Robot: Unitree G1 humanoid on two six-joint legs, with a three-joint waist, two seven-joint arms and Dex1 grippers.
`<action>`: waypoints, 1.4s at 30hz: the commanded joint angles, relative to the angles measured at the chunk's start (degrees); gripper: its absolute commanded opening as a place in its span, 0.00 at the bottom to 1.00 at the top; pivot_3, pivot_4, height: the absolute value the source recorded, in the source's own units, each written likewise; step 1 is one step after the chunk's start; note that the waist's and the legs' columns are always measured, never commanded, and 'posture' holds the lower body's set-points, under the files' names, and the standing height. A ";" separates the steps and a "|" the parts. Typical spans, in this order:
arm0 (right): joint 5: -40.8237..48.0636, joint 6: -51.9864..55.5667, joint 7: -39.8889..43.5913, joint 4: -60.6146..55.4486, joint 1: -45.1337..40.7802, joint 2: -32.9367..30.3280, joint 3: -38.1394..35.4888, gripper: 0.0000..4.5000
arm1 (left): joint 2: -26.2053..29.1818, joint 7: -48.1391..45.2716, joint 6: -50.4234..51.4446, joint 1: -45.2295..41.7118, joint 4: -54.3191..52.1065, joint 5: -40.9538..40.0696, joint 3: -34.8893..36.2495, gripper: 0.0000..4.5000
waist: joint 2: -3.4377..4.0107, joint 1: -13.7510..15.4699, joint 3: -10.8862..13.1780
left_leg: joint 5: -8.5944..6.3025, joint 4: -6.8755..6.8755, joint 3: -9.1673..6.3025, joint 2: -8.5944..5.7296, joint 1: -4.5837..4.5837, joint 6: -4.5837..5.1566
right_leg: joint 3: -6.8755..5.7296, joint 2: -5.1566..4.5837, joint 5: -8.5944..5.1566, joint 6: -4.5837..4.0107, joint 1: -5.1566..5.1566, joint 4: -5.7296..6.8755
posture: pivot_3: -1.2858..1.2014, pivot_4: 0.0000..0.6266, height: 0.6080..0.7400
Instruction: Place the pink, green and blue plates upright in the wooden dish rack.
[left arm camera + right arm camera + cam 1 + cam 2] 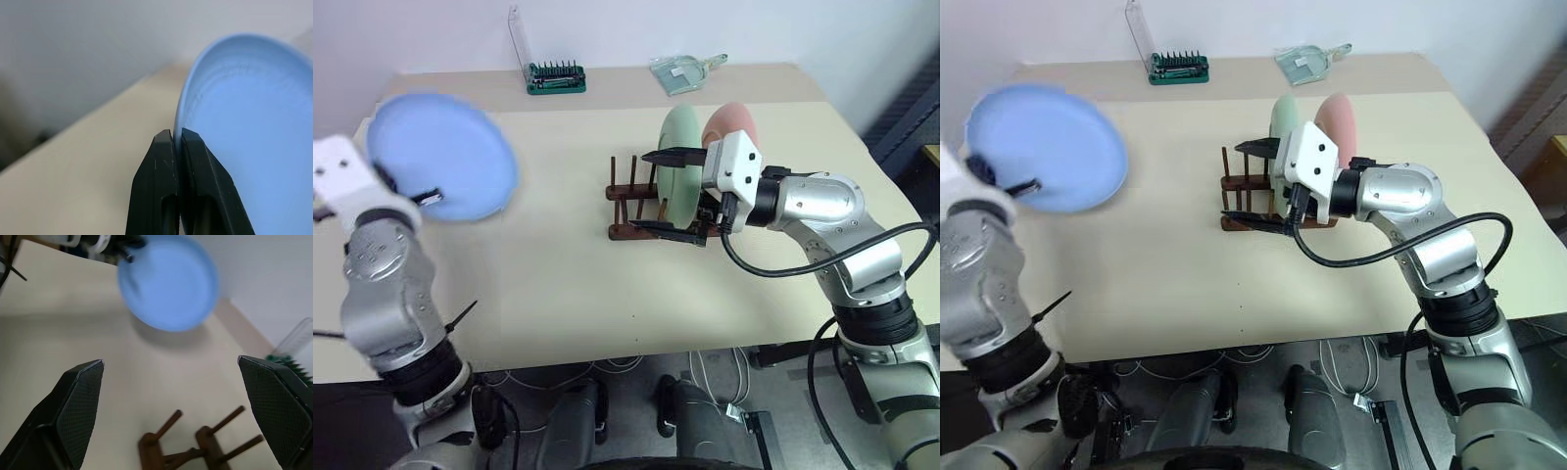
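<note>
The left tool (177, 139) is pressed together on the rim of the blue plate (445, 157), pinching it at the edge nearest the wrist. The plate is clear of the bench (558, 284), above its left side, and rises away from the fingertips with its hollow face toward the head camera. In the left wrist view the two black fingers (159, 166) meet on the thin rim, and the plate spreads out beyond them to one side.

The right tool (668, 193) is spread wide, pointing level toward the robot's left. Its two fingers straddle the rack (636, 208): one finger reaches over the tops of the pegs, the other is held high above the near rail. Whether either finger touches the wood or a plate cannot be told. Nothing is pinched between them.

The green plate (678, 162) stands upright in the rack, just behind the right tool's fingers and close to its white housing. The pink plate (732, 121) stands upright just beyond the green one, on the side away from the fingertips, partly hidden by the wrist. Ahead of the right tool's fingertips, bare pegs stand free at the rack's left end; the right wrist view shows them between the spread fingers, with the blue plate well beyond.

At the bench's far edge, well apart from both tools, sit a green bit holder (556, 77) and a clear scoop (685, 70).
</note>
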 commanded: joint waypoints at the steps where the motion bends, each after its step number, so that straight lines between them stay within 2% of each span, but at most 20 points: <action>1: -7.92 -8.12 -3.16 0.55 -2.82 1.77 1.68 1.00 | 0.16 -2.27 -6.61 -7.44 -1.75 0.96 -10.21 0.00 | -0.02 0.00 0.01 | 0.01 0.00 0.01 0.01 -0.01 0.00 | -0.01 0.10 0.02 0.03 0.00 0.01 | 0.52 0.24 1.00; 4: -14.59 -13.17 -6.32 3.63 -4.63 3.03 3.15 1.00 | -1.07 -3.77 -9.45 -10.85 -0.71 0.73 -14.66 0.00 | -0.01 -0.06 0.01 | 0.03 0.01 0.06 0.01 0.00 0.02 | -0.01 0.13 0.05 0.07 0.01 0.00 | 0.52 0.24 1.00; 10: -24.19 -21.72 -12.43 10.07 -8.60 5.35 3.91 1.00 | -4.51 -5.79 -10.85 -13.93 -0.19 -2.35 -16.68 0.00 | 0.00 -0.24 0.02 | 0.19 0.01 0.14 0.15 0.03 0.13 | 0.02 0.31 0.11 0.18 -0.01 0.07 | 0.52 0.24 1.00; 16: -29.59 -26.88 -14.68 13.36 -10.00 6.95 5.13 1.00 | -8.08 -5.21 -8.69 -14.94 -1.64 -5.53 -15.60 0.00 | 0.00 -0.07 0.02 | 0.20 0.05 0.14 0.16 0.04 0.13 | 0.01 0.35 0.10 0.19 0.05 0.07 | 0.52 0.24 1.00; 25: -37.48 -34.26 -17.58 19.88 -11.90 8.35 7.86 1.00 | -9.74 -3.76 -5.28 -15.32 -3.42 -8.59 -14.30 0.00 | 0.00 -0.18 0.02 | 0.22 0.07 0.13 0.17 0.08 0.13 | 0.01 0.37 0.11 0.20 0.08 0.11 | 0.52 0.24 1.00; 28: -38.90 -36.03 -18.24 21.24 -12.07 8.44 8.07 0.81 | -9.61 -3.49 -4.67 -15.25 -3.94 -8.84 -14.52 0.00 | 0.00 -0.13 0.02 | 0.22 0.08 0.12 0.17 0.08 0.13 | 0.01 0.38 0.11 0.20 0.09 0.10 | 0.52 0.24 1.00; 35: -40.37 -37.37 -18.95 21.79 -12.28 9.08 7.78 0.02 | -9.50 -3.20 -3.32 -15.45 -4.22 -9.48 -14.92 0.00 | 0.00 -0.20 0.03 | 0.22 0.08 0.11 0.16 0.09 0.12 | 0.01 0.39 0.11 0.20 0.13 0.09 | 0.52 0.24 1.00; 42: -41.54 -37.95 -19.31 21.56 -11.99 9.15 7.58 0.01 | -10.79 -3.07 -3.33 -15.91 -3.98 -11.32 -14.08 0.00 | 0.01 -0.21 0.03 | 0.23 0.09 0.10 0.16 0.12 0.11 | 0.01 0.41 0.11 0.20 0.16 0.10 | 0.52 0.24 1.00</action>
